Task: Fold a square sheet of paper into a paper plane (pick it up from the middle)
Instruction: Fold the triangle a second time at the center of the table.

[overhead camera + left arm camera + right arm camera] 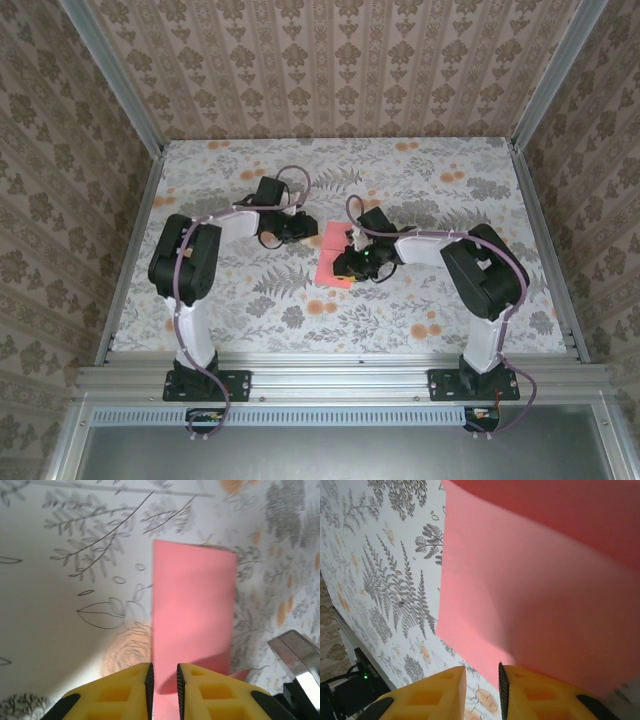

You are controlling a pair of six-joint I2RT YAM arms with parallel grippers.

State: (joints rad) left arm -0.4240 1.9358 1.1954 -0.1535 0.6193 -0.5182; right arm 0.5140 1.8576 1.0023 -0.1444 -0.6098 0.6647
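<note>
The square sheet of paper (pixel 333 262), coral pink, lies on the flowered table between the two arms. In the left wrist view the paper (pixel 194 605) shows as a tall rectangle with a low flap at its near right corner. My left gripper (pixel 165 674) hangs over its near left edge, yellow fingers (pixel 125 690) a narrow gap apart, with pink paper showing below the gap. My right gripper (pixel 482 674) is at the sheet's (pixel 530 590) other side, slightly open, and table print shows through the gap. In the top view the left gripper (pixel 303 230) and right gripper (pixel 351 262) flank the sheet.
The table (pixel 250 310) carries a grey fern and orange flower print. Aluminium rails (pixel 130 260) and patterned walls close it in on three sides. A shiny metal part (pixel 297 657) of the other arm sits just right of the paper in the left wrist view.
</note>
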